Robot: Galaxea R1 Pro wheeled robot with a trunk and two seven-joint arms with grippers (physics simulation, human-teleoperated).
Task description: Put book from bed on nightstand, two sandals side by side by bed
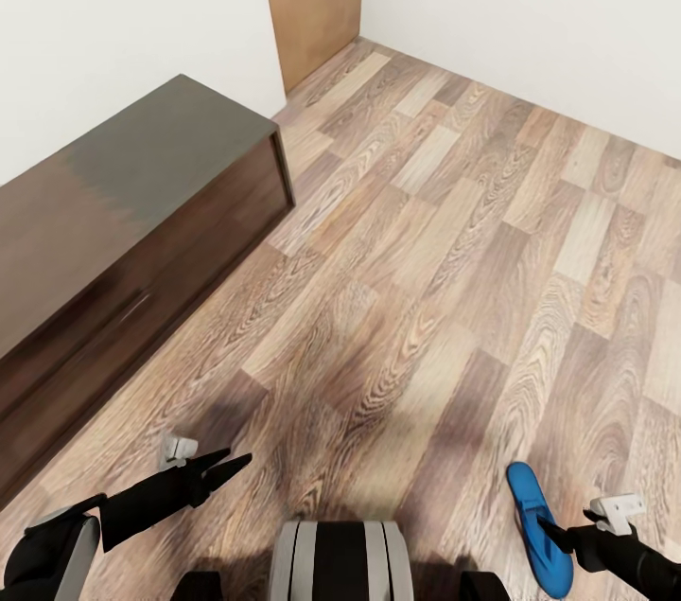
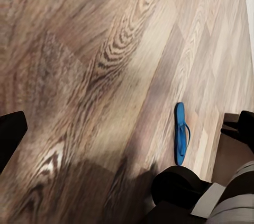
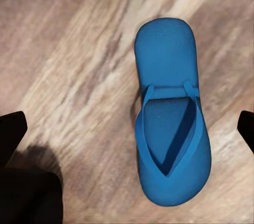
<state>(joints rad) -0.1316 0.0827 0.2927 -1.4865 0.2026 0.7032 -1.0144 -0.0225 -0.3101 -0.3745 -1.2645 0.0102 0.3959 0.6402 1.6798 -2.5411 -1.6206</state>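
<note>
While the right gripper (image 1: 575,535) hangs released over a sandal (image 1: 537,527), the left gripper's (image 1: 227,467) fingers are open and empty.

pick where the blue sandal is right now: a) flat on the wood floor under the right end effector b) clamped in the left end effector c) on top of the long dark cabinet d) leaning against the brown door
a: the blue sandal lies flat on the wood floor, straps up, just below the right end effector, whose fingers stand apart on either side of it.
</note>
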